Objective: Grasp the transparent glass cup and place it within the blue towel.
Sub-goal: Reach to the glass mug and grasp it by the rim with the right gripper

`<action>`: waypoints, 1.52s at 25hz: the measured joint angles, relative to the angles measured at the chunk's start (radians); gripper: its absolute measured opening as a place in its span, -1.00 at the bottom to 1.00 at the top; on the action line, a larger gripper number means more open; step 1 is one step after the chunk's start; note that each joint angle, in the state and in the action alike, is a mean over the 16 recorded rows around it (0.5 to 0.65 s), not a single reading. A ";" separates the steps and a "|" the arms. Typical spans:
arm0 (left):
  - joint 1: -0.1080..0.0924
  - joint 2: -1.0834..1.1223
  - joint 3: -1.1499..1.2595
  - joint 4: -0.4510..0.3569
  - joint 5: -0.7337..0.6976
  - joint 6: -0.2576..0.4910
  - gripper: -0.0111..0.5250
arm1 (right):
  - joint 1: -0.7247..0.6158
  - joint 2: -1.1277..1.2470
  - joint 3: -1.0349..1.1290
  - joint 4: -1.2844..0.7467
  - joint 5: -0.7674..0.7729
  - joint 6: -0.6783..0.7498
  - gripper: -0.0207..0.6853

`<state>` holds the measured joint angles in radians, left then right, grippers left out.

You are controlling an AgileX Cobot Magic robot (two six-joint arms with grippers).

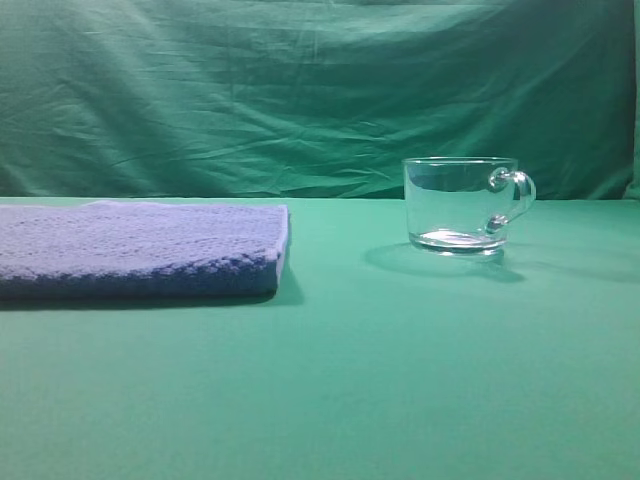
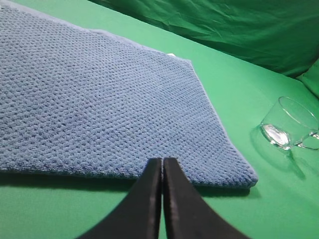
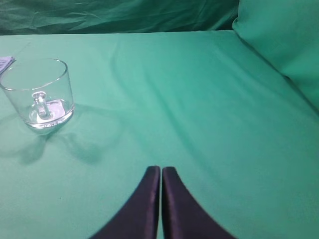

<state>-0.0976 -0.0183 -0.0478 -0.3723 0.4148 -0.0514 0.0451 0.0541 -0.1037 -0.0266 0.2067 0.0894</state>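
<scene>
The transparent glass cup [image 1: 460, 205] stands upright on the green cloth [image 1: 350, 380], well apart from the blue towel [image 1: 140, 250], handle [image 1: 515, 195] facing my right side. Left gripper [image 2: 162, 160] and right gripper [image 3: 160, 169] both have jaws pressed together, holding nothing. I judge the cup rigid, slick, breakable and probably bottom-heavy. I'd pinch the wall at the rim.

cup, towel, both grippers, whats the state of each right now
transparent glass cup: upright on the green cloth, empty, handle on its right in the exterior high view, not held, off the towel
blue terry towel: folded flat, nothing on it, apart from the cup
left gripper: shut, empty, at the towel's near edge
right gripper: shut, empty, apart from the cup
</scene>
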 joint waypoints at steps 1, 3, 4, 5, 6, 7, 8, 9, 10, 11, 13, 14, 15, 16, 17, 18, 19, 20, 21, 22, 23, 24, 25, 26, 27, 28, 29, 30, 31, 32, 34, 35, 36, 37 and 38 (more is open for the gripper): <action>0.000 0.000 0.000 0.000 0.000 0.000 -0.96 | 0.000 0.022 -0.026 0.000 0.000 0.001 -0.94; 0.000 0.000 0.000 0.000 0.000 0.000 -0.96 | 0.000 0.076 -0.083 0.001 0.013 0.002 -0.94; 0.000 0.000 0.000 0.000 0.000 0.000 -0.96 | 0.000 0.109 -0.114 0.002 0.029 0.001 -0.94; 0.000 0.000 0.000 0.000 0.000 0.000 -0.96 | 0.000 0.145 -0.147 0.003 0.051 0.000 -0.94; 0.000 0.000 0.000 0.000 0.000 0.000 -0.96 | 0.000 0.185 -0.181 0.004 0.078 -0.004 -0.94; 0.000 0.000 0.000 0.000 0.000 0.000 -0.96 | 0.000 0.228 -0.217 0.006 0.106 -0.010 -0.94; 0.000 0.000 0.000 0.000 0.000 0.000 -0.96 | 0.000 0.274 -0.251 0.007 0.136 -0.016 -0.94; 0.000 0.000 0.000 0.000 0.000 0.000 -0.96 | 0.000 0.323 -0.285 0.008 0.165 -0.023 -0.94; 0.000 0.000 0.000 0.000 0.000 0.000 -0.96 | 0.000 0.374 -0.317 0.010 0.194 -0.030 -0.94; 0.000 0.000 0.000 0.000 0.000 0.000 -0.96 | 0.000 0.424 -0.349 0.012 0.223 -0.038 -0.94; 0.000 0.000 0.000 0.000 0.000 0.000 -0.96 | 0.000 0.526 -0.408 0.021 0.280 -0.060 -0.94; 0.000 0.000 0.000 0.000 0.000 0.000 -0.96 | 0.000 0.576 -0.438 0.028 0.308 -0.074 -0.94; 0.000 0.000 0.000 0.000 0.000 0.000 -0.96 | 0.001 0.625 -0.467 0.038 0.336 -0.091 -0.94; 0.000 0.000 0.000 0.000 0.000 0.000 -0.96 | 0.002 0.673 -0.495 0.050 0.365 -0.109 -0.94; 0.000 0.000 0.000 0.000 0.000 0.000 -0.96 | 0.005 0.720 -0.524 0.062 0.393 -0.128 -0.94; 0.000 0.000 0.000 0.000 0.000 0.000 -0.96 | 0.010 0.765 -0.552 0.075 0.420 -0.147 -0.94; 0.000 0.000 0.000 0.000 0.000 0.000 -0.96 | 0.017 0.809 -0.580 0.087 0.446 -0.166 -0.94; 0.000 0.000 0.000 0.000 0.000 0.000 -0.96 | 0.026 0.853 -0.607 0.098 0.470 -0.186 -0.94; 0.000 0.000 0.000 0.000 0.000 0.000 -0.96 | 0.038 0.894 -0.634 0.109 0.492 -0.207 -0.94; 0.000 0.000 0.000 0.000 0.000 0.000 -0.96 | 0.051 0.935 -0.659 0.119 0.512 -0.226 -0.94; 0.000 0.000 0.000 0.000 0.000 0.000 -0.96 | 0.067 0.975 -0.684 0.129 0.531 -0.246 -0.94; 0.000 0.000 0.000 0.000 0.000 0.000 -0.96 | 0.084 1.013 -0.708 0.139 0.547 -0.266 -0.93; 0.000 0.000 0.000 0.000 0.000 0.000 -0.96 | 0.102 1.051 -0.732 0.149 0.561 -0.286 -0.92; 0.000 0.000 0.000 0.000 0.000 0.000 -0.96 | 0.120 1.088 -0.755 0.159 0.574 -0.305 -0.90; 0.000 0.000 0.000 0.000 0.000 0.000 -0.96 | 0.140 1.126 -0.778 0.168 0.585 -0.324 -0.86; 0.000 0.000 0.000 0.000 0.000 0.000 -0.96 | 0.159 1.162 -0.800 0.176 0.594 -0.340 -0.81; 0.000 0.000 0.000 0.000 0.000 0.000 -0.96 | 0.179 1.198 -0.821 0.182 0.602 -0.353 -0.73; 0.000 0.000 0.000 0.000 0.000 0.000 -0.96 | 0.198 1.234 -0.840 0.186 0.609 -0.363 -0.64; 0.000 0.000 0.000 0.000 0.000 0.000 -0.96 | 0.218 1.269 -0.859 0.188 0.613 -0.370 -0.54; 0.000 0.000 0.000 0.000 0.000 0.000 -0.96 | 0.236 1.303 -0.877 0.188 0.616 -0.375 -0.43; 0.000 0.000 0.000 0.000 0.000 0.000 -0.96 | 0.268 1.369 -0.910 0.186 0.618 -0.383 -0.20; 0.000 0.000 0.000 0.000 0.000 0.000 -0.96 | 0.280 1.401 -0.925 0.186 0.617 -0.385 -0.09; 0.000 0.000 0.000 0.000 0.000 0.000 -0.96 | 0.291 1.431 -0.940 0.186 0.615 -0.386 0.03; 0.000 0.000 0.000 0.000 0.000 0.000 -0.96 | 0.299 1.462 -0.954 0.186 0.613 -0.387 0.13; 0.000 0.000 0.000 0.000 0.000 0.000 -0.96 | 0.305 1.491 -0.968 0.186 0.609 -0.387 0.23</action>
<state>-0.0976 -0.0183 -0.0478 -0.3723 0.4148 -0.0514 0.3504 1.5449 -1.0714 0.1598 0.8158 -0.2979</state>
